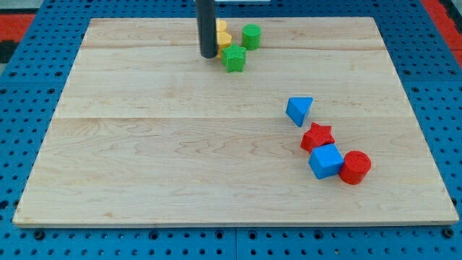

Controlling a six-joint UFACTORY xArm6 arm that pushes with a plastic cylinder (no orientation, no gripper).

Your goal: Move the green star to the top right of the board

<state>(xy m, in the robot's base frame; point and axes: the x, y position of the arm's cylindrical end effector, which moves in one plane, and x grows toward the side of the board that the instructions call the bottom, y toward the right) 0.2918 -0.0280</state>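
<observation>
The green star (234, 58) lies near the view's top, a little left of the board's middle. My tip (208, 55) stands just left of it, close to touching. A yellow block (222, 35) sits behind the rod, partly hidden by it. A green cylinder (251, 36) stands just up and right of the star.
A blue triangle (299, 110), a red star (317, 136), a blue cube (325, 161) and a red cylinder (355, 167) form a chain at the view's right. The wooden board (144, 159) lies on a blue pegboard.
</observation>
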